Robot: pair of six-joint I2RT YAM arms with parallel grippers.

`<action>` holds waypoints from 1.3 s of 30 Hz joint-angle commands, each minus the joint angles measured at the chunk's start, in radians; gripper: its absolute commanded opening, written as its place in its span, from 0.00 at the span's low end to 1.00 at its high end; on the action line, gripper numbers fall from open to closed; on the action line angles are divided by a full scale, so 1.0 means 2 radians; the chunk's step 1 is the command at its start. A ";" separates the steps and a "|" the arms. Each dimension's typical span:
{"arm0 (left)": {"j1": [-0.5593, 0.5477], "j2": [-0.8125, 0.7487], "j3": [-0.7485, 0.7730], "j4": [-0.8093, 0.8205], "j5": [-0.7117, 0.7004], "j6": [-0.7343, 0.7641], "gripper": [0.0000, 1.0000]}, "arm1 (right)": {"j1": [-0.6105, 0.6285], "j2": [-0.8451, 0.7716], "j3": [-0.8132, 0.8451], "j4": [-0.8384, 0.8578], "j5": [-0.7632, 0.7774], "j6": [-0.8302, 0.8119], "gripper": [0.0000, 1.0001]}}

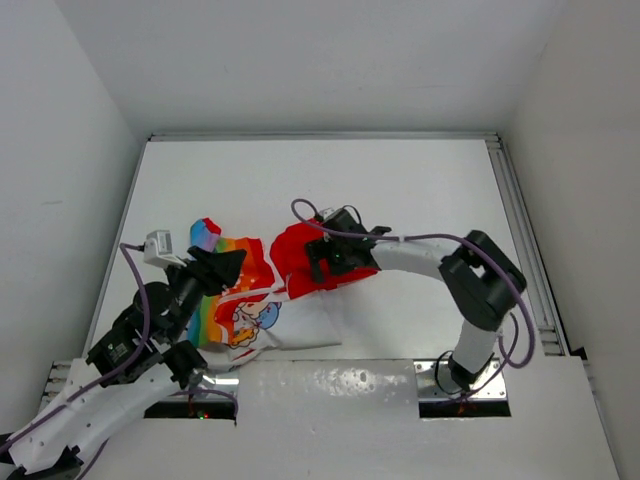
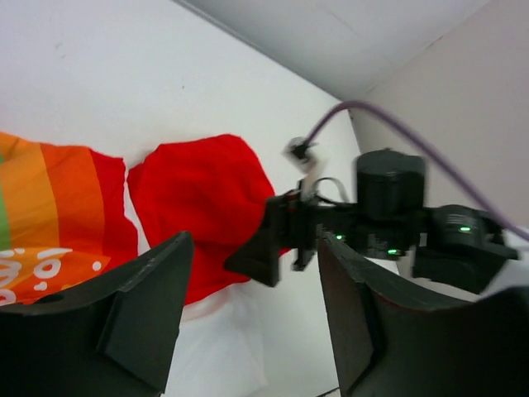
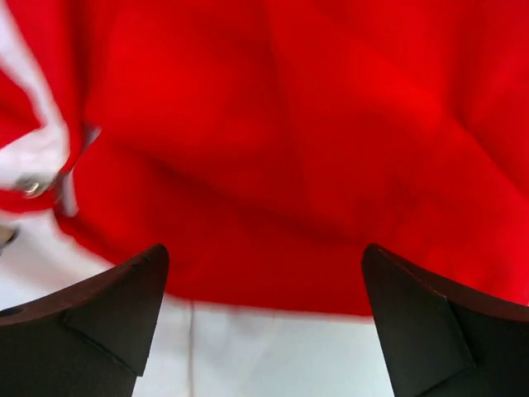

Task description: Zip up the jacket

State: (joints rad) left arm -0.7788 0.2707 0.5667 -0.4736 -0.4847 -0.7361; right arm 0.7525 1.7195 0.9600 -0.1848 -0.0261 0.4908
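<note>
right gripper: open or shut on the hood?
Open: the right gripper has its fingers wide apart above the jacket's red hood, pinching nothing.

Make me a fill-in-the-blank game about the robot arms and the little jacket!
The jacket has a ____ hood. The right gripper is over that hood with its jaws ____. The left gripper has ____ between its fingers.
Missing words: red; open; nothing.
</note>
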 commanded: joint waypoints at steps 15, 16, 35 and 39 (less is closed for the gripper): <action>-0.001 0.040 0.043 0.055 0.022 0.046 0.62 | -0.061 0.154 0.223 -0.046 0.160 0.004 0.00; -0.001 0.046 0.047 0.055 0.023 0.053 0.62 | -0.084 0.145 0.232 -0.043 0.152 0.009 0.00; -0.001 0.114 0.081 0.069 0.022 0.068 0.85 | -0.119 -0.049 0.209 -0.078 0.149 -0.007 0.99; -0.001 0.129 0.102 0.055 0.021 0.082 0.86 | -0.119 -0.179 0.126 -0.056 0.102 0.003 0.99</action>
State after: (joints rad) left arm -0.7788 0.5102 0.7094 -0.3889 -0.4469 -0.6044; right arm 0.5129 1.5623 1.2861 -0.3691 0.2760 0.4759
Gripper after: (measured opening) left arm 0.855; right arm 0.986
